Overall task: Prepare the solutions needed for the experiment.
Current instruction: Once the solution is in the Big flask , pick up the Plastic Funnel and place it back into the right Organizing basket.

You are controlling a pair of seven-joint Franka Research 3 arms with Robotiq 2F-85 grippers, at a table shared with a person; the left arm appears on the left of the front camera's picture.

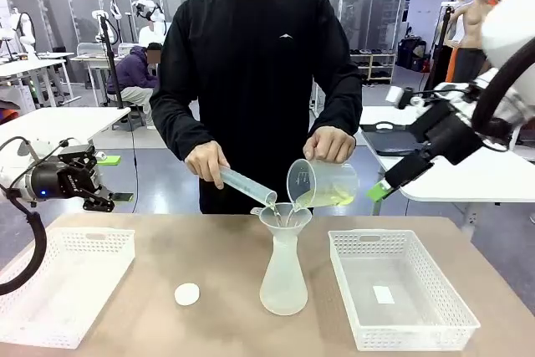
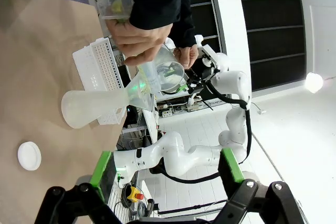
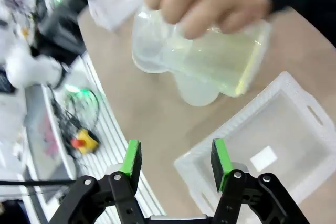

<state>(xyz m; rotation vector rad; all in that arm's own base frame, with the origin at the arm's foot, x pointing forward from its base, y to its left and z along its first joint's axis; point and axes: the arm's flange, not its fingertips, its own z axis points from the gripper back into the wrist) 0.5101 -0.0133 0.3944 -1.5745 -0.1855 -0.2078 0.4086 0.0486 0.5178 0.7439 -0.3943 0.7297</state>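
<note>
Tan table (image 1: 226,248), solutions (image 1: 330,198) tipped over flask (image 1: 284,282), white label (image 1: 384,294) in basket (image 1: 380,237)

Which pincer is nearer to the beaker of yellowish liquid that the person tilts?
The right. The right pincer hangs just beside the beaker, on its right in the front view. The left pincer is far off, past the left basket.

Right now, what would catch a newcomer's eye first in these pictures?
The person at the far side, tipping a beaker of yellowish solution and a clear cylinder together into a flask at the middle of the table. Then the left claw and right claw, both open and empty, raised on either side.
</note>
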